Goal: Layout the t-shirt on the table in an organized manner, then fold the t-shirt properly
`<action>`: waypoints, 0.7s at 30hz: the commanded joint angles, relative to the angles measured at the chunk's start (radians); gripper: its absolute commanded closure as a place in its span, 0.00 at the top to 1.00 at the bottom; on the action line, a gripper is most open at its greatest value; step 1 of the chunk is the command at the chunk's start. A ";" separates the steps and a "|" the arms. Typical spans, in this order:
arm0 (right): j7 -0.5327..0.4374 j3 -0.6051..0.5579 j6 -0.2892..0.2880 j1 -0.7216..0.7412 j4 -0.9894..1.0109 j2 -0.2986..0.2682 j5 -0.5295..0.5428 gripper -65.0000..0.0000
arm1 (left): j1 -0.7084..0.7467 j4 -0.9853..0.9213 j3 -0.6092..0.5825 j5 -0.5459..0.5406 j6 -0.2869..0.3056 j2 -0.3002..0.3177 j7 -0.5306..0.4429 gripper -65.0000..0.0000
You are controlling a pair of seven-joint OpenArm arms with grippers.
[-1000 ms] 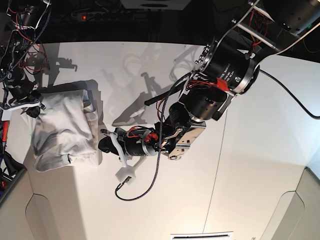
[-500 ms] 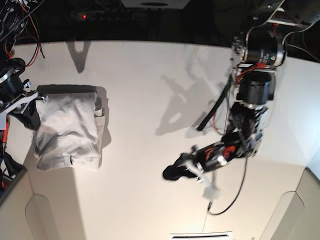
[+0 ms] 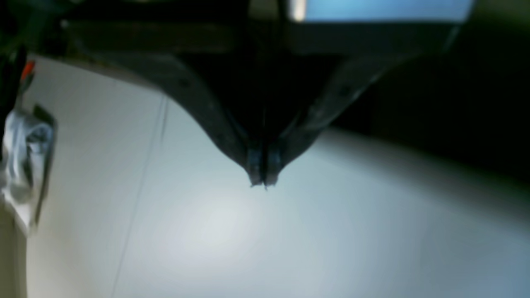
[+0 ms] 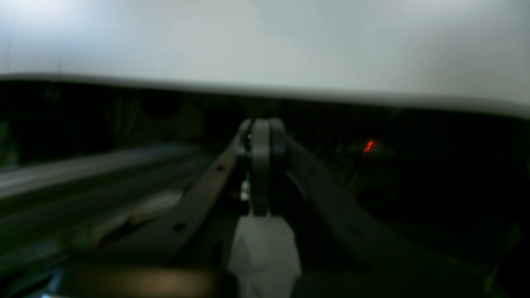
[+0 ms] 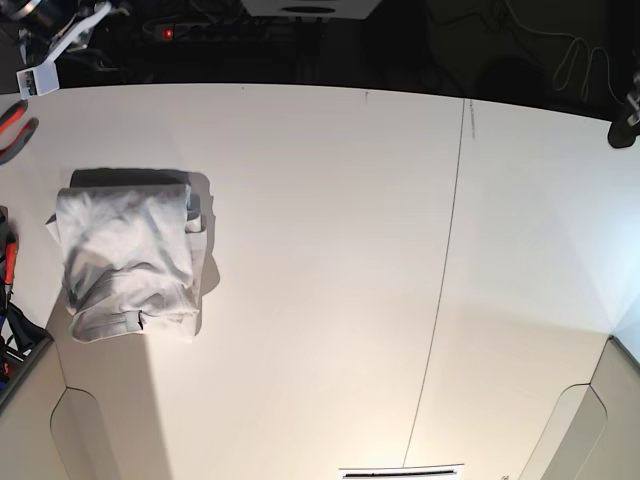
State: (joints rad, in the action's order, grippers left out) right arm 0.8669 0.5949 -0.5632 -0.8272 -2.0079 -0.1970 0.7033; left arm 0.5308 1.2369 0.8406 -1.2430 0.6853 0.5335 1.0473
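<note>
Above the white table point(image 3: 314, 231), the left gripper point(image 3: 261, 180) hung with its two dark fingers pressed tip to tip, clenched on nothing, the bare tabletop spread out below it. In that wrist view a thin dark seam point(image 3: 140, 182) ran across the surface to one side of the fingertips, and far off at the frame's edge lay a blurred pale bundle, the t-shirt point(image 3: 22, 165), well apart from the jaws.

The right gripper point(image 4: 261, 174) was likewise clenched, its fingers meeting along a single line with nothing between them. Beyond it the table edge showed as a pale band against a dark background, where a small red light point(image 4: 369, 145) glowed. A pale patch sat at the base of the fingers in that view; what it was could not be told.

In the base view the left gripper's dark tip showed over the tabletop's far right edge. The t-shirt point(image 5: 130, 262) lay folded into a compact, wrinkled rectangle near that view's left edge of the table point(image 5: 320, 260), a darker fold showing along its far side. The seam point(image 5: 445, 270) crossed the table well away from the shirt. A red-handled tool point(image 5: 15, 120) rested at the table's far corner on the shirt's side.
</note>
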 commanded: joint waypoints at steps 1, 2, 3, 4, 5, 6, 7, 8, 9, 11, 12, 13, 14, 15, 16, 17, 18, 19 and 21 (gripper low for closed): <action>-0.013 0.006 -0.009 -0.053 -0.013 -0.025 0.027 0.00 | 0.077 0.011 0.021 -0.056 0.013 0.031 0.028 0.00; -0.013 0.004 -0.009 -0.091 -0.010 -0.042 0.038 0.00 | 0.150 0.011 0.022 -0.092 0.013 0.038 0.055 0.00; -0.014 0.002 -0.009 -0.125 -0.003 -0.059 0.047 0.00 | 0.220 0.011 0.019 -0.114 0.013 0.040 0.069 0.00; -0.014 -0.001 -0.009 -0.156 0.010 -0.079 0.051 0.00 | 0.287 0.011 0.009 -0.125 0.013 0.040 0.068 0.00; -0.017 -0.004 -0.009 -0.182 0.027 -0.099 0.055 0.00 | 0.348 0.010 -0.008 -0.126 0.013 0.040 0.060 0.00; -0.028 -0.010 -0.009 -0.204 0.050 -0.122 0.057 0.00 | 0.403 0.005 -0.035 -0.126 0.013 0.041 0.041 0.00; -0.052 -0.018 -0.009 -0.223 0.083 -0.147 0.056 0.00 | 0.450 -0.002 -0.071 -0.125 0.013 0.041 0.002 0.00; -0.083 -0.030 -0.009 -0.234 0.124 -0.172 0.056 0.00 | 0.488 -0.013 -0.114 -0.123 0.013 0.041 -0.050 0.00; -0.120 -0.048 -0.010 -0.237 0.176 -0.196 0.055 0.00 | 0.512 -0.027 -0.166 -0.113 0.013 0.042 -0.114 0.00; -0.216 -0.109 -0.009 -0.224 0.304 -0.237 0.039 0.00 | 0.518 -0.067 -0.295 -0.048 0.013 0.049 -0.242 0.00; -0.270 -0.152 -0.009 -0.204 0.381 -0.254 0.014 0.00 | 0.507 -0.090 -0.369 -0.003 0.013 0.052 -0.307 0.00; -0.322 -0.201 -0.010 -0.177 0.465 -0.269 -0.020 0.00 | 0.486 -0.115 -0.446 0.044 0.013 0.051 -0.380 0.00; -0.365 -0.255 -0.010 -0.140 0.555 -0.280 -0.059 0.00 | 0.457 -0.141 -0.526 0.097 0.013 0.048 -0.452 0.00; -0.404 -0.311 -0.009 -0.095 0.650 -0.288 -0.093 0.00 | 0.417 -0.167 -0.607 0.157 0.013 0.045 -0.532 0.00; -0.447 -0.367 -0.009 -0.044 0.748 -0.288 -0.121 0.00 | 0.368 -0.192 -0.689 0.231 0.013 0.035 -0.610 0.00; -0.499 -0.424 -0.009 0.011 0.850 -0.287 -0.137 0.00 | 0.312 -0.215 -0.766 0.316 0.013 0.022 -0.682 0.00; -0.559 -0.486 -0.009 0.070 0.956 -0.284 -0.141 0.00 | 0.253 -0.239 -0.840 0.407 0.013 0.000 -0.743 0.00; -0.625 -0.549 -0.009 0.131 1.061 -0.279 -0.140 0.00 | 0.194 -0.265 -0.908 0.497 0.013 -0.027 -0.799 0.00; -0.722 -0.661 -0.008 0.263 1.252 -0.249 -0.140 0.00 | 0.080 -0.326 -1.022 0.660 0.013 -0.089 -0.898 0.00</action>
State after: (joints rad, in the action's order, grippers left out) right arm 0.1402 -0.0753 -0.5781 -0.5537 -0.7403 -0.4301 0.5644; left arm 0.5900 0.9062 -0.1867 -0.5575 0.6880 0.4339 0.1532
